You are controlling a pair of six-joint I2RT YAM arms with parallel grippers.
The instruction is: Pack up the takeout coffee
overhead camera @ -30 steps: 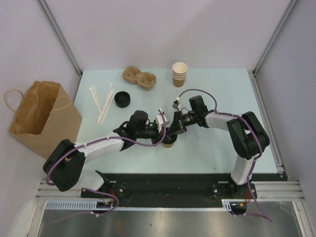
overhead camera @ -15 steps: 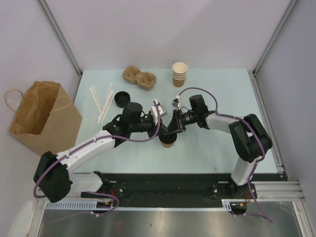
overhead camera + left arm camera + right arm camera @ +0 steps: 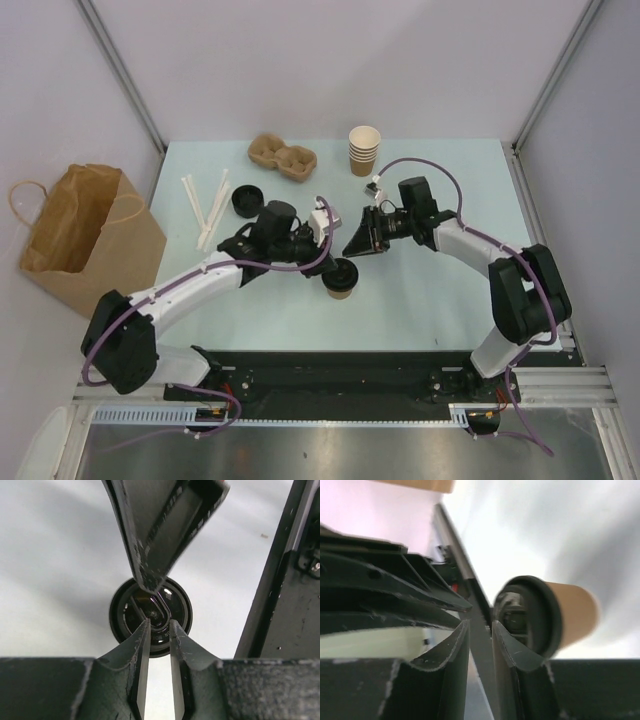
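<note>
The takeout coffee (image 3: 341,279) stands upright on the pale table (image 3: 440,300), just below the middle of the top view, with its black lid on. The left gripper (image 3: 336,263) hangs right over that lid. In its wrist view its fingers (image 3: 141,650) stand a narrow slit apart with nothing between them; whether they touch the lid cannot be told. The right gripper (image 3: 352,249) sits just up and right of the cup, apart from it, its jaws slightly parted and empty. Farther back lie a loose black lid (image 3: 246,202) and white straws (image 3: 205,212) to its left. A cardboard cup carrier (image 3: 283,157) and a stack of paper cups (image 3: 364,150) sit near the far edge. A brown paper bag (image 3: 85,235) stands open off the table's left side.
</note>
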